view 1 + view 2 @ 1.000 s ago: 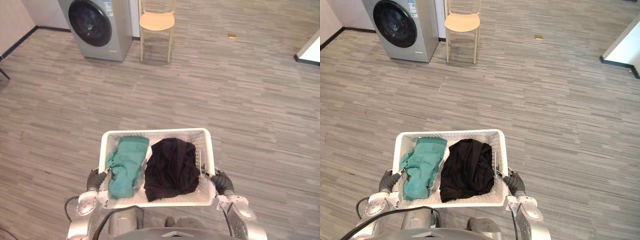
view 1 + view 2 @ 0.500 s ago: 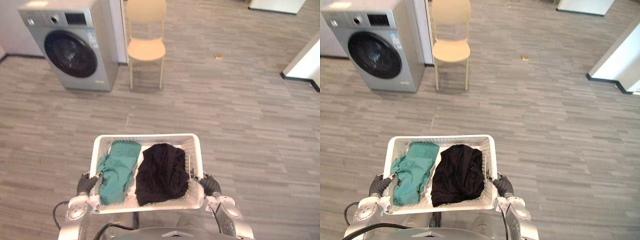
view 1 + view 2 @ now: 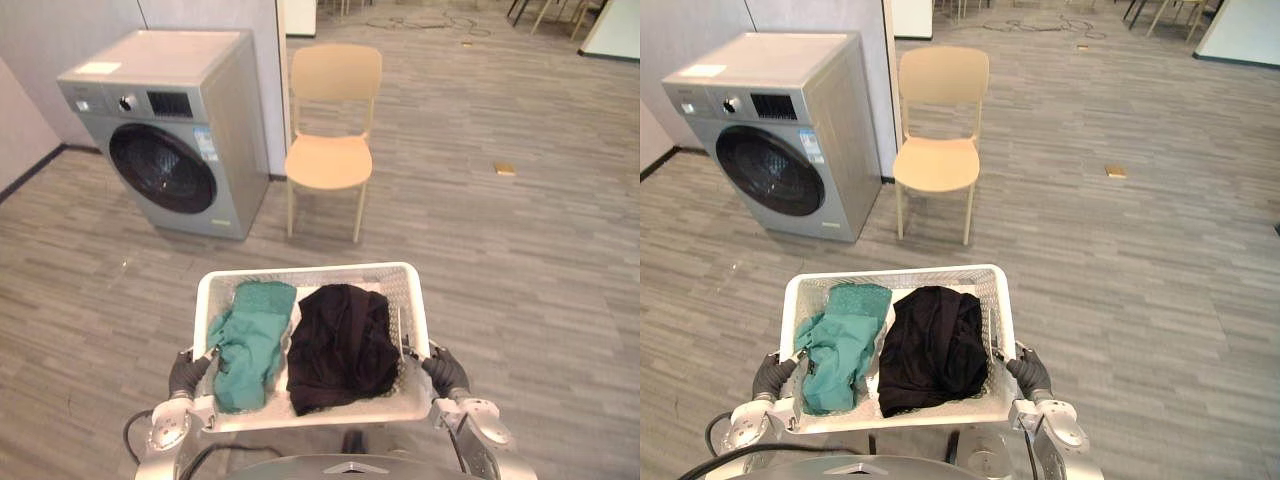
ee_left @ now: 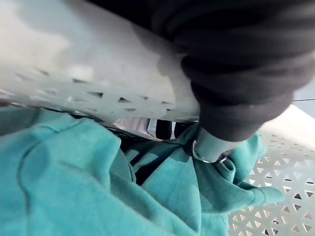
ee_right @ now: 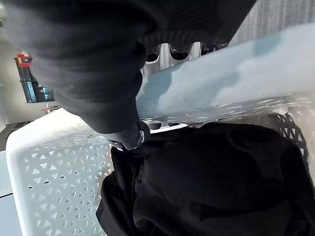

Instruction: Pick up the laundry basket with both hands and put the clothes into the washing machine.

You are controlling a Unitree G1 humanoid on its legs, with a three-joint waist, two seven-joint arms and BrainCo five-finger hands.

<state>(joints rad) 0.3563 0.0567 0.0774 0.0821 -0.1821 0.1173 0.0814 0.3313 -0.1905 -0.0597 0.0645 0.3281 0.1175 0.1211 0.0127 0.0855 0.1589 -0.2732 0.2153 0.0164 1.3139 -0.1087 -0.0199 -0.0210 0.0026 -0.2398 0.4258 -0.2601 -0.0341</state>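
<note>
I hold a white laundry basket (image 3: 310, 272) level in front of me, above the floor. A green garment (image 3: 247, 343) lies in its left half and a black garment (image 3: 343, 345) in its right half. My left hand (image 3: 186, 373) is shut on the basket's left rim, my right hand (image 3: 446, 372) on its right rim. In the left wrist view my left hand (image 4: 236, 73) curls over the rim (image 4: 98, 83) above the green cloth (image 4: 74, 182). In the right wrist view my right hand (image 5: 88, 64) clasps the rim (image 5: 236, 83) above the black cloth (image 5: 221, 182). The grey washing machine (image 3: 170, 150) stands ahead to the left, its round door (image 3: 160, 168) closed.
A pale wooden chair (image 3: 330, 150) stands just right of the washing machine, against the wall. A small tan object (image 3: 505, 169) lies on the wood floor farther right. Open floor stretches between the basket and the machine.
The whole picture has shifted: the washing machine and chair now show fuller and closer ahead. The basket stays in both hands with the clothes lying as before.
</note>
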